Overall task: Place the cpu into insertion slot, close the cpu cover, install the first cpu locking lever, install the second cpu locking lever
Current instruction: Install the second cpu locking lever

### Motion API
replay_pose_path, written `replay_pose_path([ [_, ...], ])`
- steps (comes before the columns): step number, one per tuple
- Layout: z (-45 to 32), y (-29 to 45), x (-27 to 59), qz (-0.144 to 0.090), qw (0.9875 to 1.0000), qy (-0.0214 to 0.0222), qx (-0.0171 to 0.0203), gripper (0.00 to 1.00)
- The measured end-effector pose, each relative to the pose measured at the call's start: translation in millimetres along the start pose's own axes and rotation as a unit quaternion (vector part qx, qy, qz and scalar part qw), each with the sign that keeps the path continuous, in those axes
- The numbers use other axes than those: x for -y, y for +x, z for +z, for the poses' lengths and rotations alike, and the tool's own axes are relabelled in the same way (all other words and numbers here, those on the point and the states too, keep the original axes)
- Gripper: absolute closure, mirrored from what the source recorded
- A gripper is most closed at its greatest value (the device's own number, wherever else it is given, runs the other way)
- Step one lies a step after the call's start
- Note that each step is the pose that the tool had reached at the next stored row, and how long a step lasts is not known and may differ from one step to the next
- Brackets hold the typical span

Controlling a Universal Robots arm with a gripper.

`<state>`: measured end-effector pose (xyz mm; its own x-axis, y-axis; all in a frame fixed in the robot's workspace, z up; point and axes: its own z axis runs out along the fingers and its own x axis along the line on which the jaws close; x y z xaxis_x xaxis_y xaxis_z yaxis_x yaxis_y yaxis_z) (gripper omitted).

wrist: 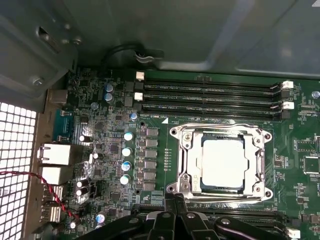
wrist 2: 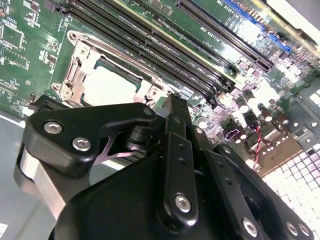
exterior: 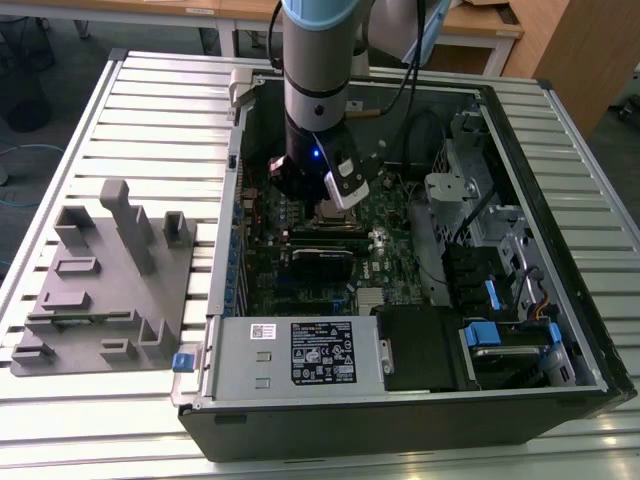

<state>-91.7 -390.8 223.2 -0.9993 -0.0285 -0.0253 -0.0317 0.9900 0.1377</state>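
The cpu [wrist: 222,162], a pale silver square, lies flat in the insertion slot [wrist: 176,187] on the green motherboard. The cpu cover [wrist: 187,150], a thin silver frame, lies down around it, with the chip's face showing through its window. In the second wrist view the cpu [wrist 2: 107,85] and the cpu cover [wrist 2: 75,67] sit just beyond my black fingers [wrist 2: 176,130]. My gripper [wrist: 172,200] hangs shut at the socket's near corner, beside a thin metal lever [wrist: 225,200] along that edge, with nothing visibly held. In the exterior view my gripper [exterior: 325,205] is low inside the open computer case.
Long black memory slots [wrist: 210,95] run beside the socket. A grey labelled power supply box [exterior: 295,355] sits at the case's front, and drive cages [exterior: 470,200] stand at the exterior view's right. A grey fixture block [exterior: 110,280] rests on the slatted table to the left.
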Motion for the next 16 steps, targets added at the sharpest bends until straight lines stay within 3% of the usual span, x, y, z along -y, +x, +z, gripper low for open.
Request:
replay_pose_path([
  [5,0.9,-5.3,-5.6,0.004,1.0000,0.0059,0.0004,0.90],
  [16,3.2,-22.5,-14.1,0.021,0.9997,0.0110,0.0025,0.90],
])
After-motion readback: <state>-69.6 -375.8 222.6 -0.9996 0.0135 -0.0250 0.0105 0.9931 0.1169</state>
